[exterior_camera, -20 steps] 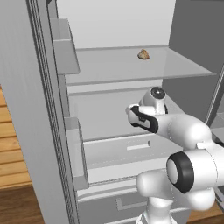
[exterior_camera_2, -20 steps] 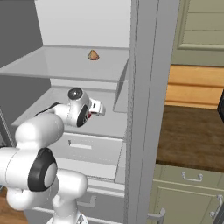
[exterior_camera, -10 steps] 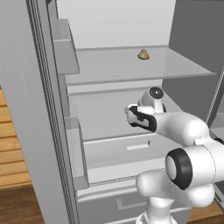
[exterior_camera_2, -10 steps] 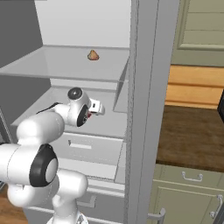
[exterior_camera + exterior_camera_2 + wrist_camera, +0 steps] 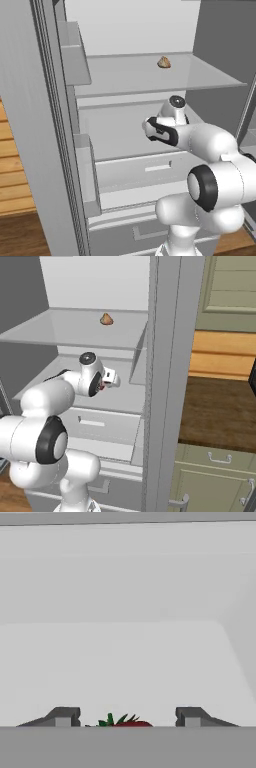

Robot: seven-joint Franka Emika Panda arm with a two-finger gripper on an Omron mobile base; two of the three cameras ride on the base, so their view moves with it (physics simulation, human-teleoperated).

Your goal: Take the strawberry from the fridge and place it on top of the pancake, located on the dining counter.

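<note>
Since the fridge (image 5: 60, 150) stands open, the arm reaches into the lower shelf (image 5: 125, 672) to get at the strawberry (image 5: 127, 722); gripper (image 5: 127, 717) straddles it, fingers apart, not yet touching. Tan lump (image 5: 164, 62) sits on the upper shelf, untouched.

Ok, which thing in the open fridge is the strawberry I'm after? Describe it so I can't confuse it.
Inside the tall light-grey fridge, go to the pale shelf below the upper one, where the two-finger gripper reaches in. The strawberry is the tiny red berry with green leaves between its fingertips, unlike the tan-brown lumpy item on the upper shelf.
</note>
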